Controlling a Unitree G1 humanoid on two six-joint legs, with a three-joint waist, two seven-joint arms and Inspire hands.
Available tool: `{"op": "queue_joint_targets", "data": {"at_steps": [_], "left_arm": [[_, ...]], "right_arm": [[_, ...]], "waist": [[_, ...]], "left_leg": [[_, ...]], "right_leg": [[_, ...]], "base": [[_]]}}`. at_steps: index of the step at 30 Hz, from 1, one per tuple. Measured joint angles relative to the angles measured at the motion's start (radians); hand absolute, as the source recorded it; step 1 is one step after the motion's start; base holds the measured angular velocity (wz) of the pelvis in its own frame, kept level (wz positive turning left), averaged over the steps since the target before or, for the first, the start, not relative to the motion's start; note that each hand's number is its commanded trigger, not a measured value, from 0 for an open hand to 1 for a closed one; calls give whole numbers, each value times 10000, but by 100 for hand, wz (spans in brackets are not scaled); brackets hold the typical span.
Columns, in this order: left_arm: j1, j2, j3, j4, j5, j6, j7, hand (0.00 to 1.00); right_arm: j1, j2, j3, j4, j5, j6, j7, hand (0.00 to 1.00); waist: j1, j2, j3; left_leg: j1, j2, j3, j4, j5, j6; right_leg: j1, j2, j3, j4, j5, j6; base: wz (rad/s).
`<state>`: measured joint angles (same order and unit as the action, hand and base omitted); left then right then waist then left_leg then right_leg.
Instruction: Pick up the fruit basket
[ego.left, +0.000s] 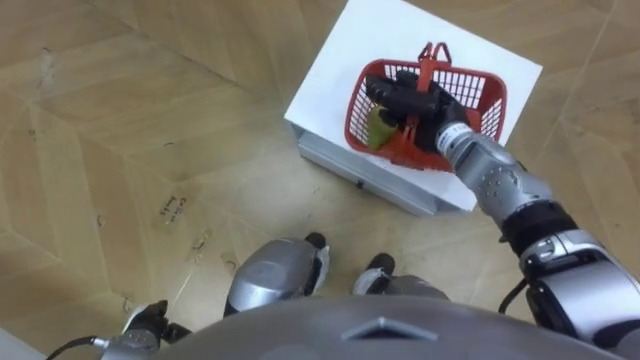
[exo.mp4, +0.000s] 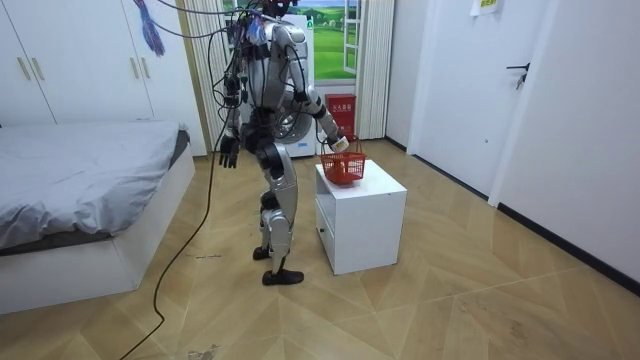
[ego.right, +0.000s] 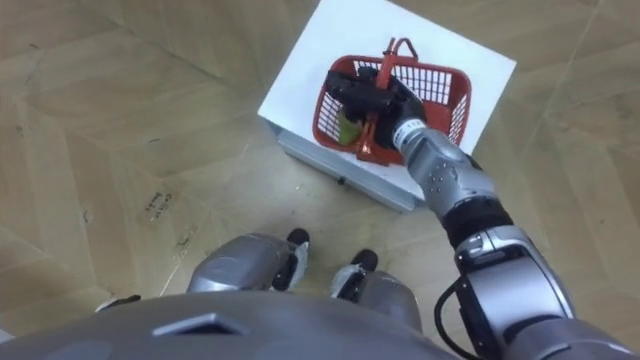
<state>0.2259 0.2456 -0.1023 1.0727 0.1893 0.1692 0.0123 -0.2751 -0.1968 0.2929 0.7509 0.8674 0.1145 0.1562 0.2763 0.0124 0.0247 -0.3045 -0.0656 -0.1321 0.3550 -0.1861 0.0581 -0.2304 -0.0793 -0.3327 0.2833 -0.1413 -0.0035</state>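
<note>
A red plastic fruit basket (ego.left: 480, 95) (ego.right: 440, 90) (exo.mp4: 345, 168) is over a low white cabinet (ego.left: 345, 70) (exo.mp4: 385, 190). Inside it lies a green-yellow fruit (ego.left: 380, 126) (ego.right: 348, 128). My right hand (ego.left: 415, 103) (ego.right: 375, 97) reaches over the middle of the basket, its fingers curled round the red handle (ego.left: 432, 62) (ego.right: 392, 55), which stands up across the basket. The basket hangs just above the cabinet top. My left hand (exo.mp4: 228, 155) hangs at my side with relaxed fingers, and its edge shows at the bottom left (ego.left: 148, 325). I stand close to the cabinet's front corner.
The cabinet has a drawer front (ego.left: 375, 180) facing me. Wooden floor (ego.left: 150, 120) lies open to my left and in front. A bed (exo.mp4: 80, 190) fills the room view's left, wardrobes (exo.mp4: 70, 60) stand behind it, and a white door (exo.mp4: 500, 90) is at the right.
</note>
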Motion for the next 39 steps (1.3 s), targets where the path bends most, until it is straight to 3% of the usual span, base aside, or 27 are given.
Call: {"op": "queue_joint_targets", "data": {"at_steps": [4, 5, 6, 7, 8, 17, 39], "left_arm": [[21, 9, -2, -12, -1, -6, 3, 0], [36, 10, 0, -9, -1, -8, 2, 0], [37, 10, 1, -16, -1, -27, -22, 0], [37, 9, 0, -20, -1, -51, -40, 0], [37, 10, 1, -18, 0, -90, -65, 0], [136, 10, -5, 23, -4, -252, -458, 0], [310, -22, -223, 62, -33, -302, -439, 0]], "right_arm": [[50, 79, -11, 365, 0, -1, 9, 98], [51, 97, -12, 415, 0, -7, 17, 50], [51, 96, -28, 439, -1, -38, 54, 19], [51, 93, -40, 448, -1, -50, 78, 6], [51, 96, -37, 481, -1, -63, 93, 0], [249, 57, -38, 673, -5, -197, 647, 0], [646, 27, -220, 662, -3, -266, 863, 0]], "waist": [[-60, 105, -51], [-66, 113, -48], [-81, 132, -49], [-99, 151, -46], [-172, 187, -35], [-270, 361, -81], [-617, 371, -66]], "left_leg": [[-12, -83, -91, 50, 4, 21], [-19, -83, -75, 66, -1, 28], [-76, -92, -63, 96, -1, 29], [-118, -92, -66, 127, -1, 29], [-184, -94, -70, 182, -7, 38], [-342, -134, 82, 211, 1, 58], [-212, -117, 133, 159, 1, 61]], "right_leg": [[-25, -82, 2, 157, -111, 44], [-50, -85, 9, 190, -114, 44], [-133, -109, 5, 265, -131, 44], [-158, -111, -1, 270, -131, 44], [-202, -112, -4, 292, -131, 44], [-541, -249, 49, 627, -238, 32], [-432, -242, 95, 636, -251, 31]], "base": [[9], [0], [0], [0], [0], [-4], [0]]}}
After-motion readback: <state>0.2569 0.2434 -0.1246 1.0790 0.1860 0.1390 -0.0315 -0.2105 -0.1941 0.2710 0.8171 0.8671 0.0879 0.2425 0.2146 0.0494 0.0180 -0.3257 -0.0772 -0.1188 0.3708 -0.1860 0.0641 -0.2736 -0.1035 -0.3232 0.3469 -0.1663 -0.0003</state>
